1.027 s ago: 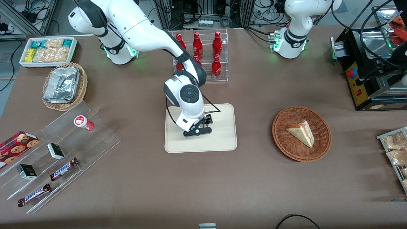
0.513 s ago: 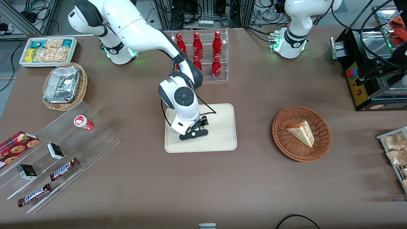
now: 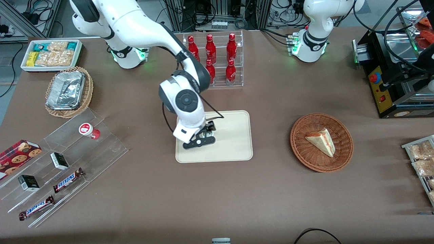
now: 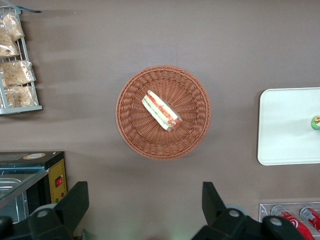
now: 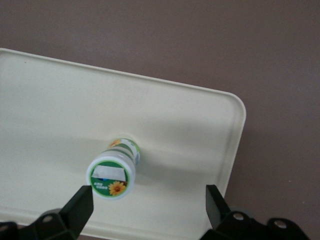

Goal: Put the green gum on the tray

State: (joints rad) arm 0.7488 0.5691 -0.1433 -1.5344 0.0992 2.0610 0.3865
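Since a second ago my gripper (image 3: 199, 139) has risen, fingers spread wide and empty; green gum (image 5: 113, 170) stands upright on the tray (image 3: 237, 149). Placement looks done; next I retreat clear.

You are looking at the small white canister of green gum with its green-rimmed lid (image 5: 111, 175) standing upright on the flat cream-beige rectangular tray (image 3: 237, 142). The black two-finger gripper (image 3: 199, 141) is hovering above it, fingers spread wide and clear of the canister. The round brown wicker basket (image 3: 342, 156) holding a wedge sandwich (image 3: 321, 141) is sitting toward the parked arm's end. The clear acrylic rack of red bottles (image 3: 220, 61) is standing farther from the front camera than the tray.
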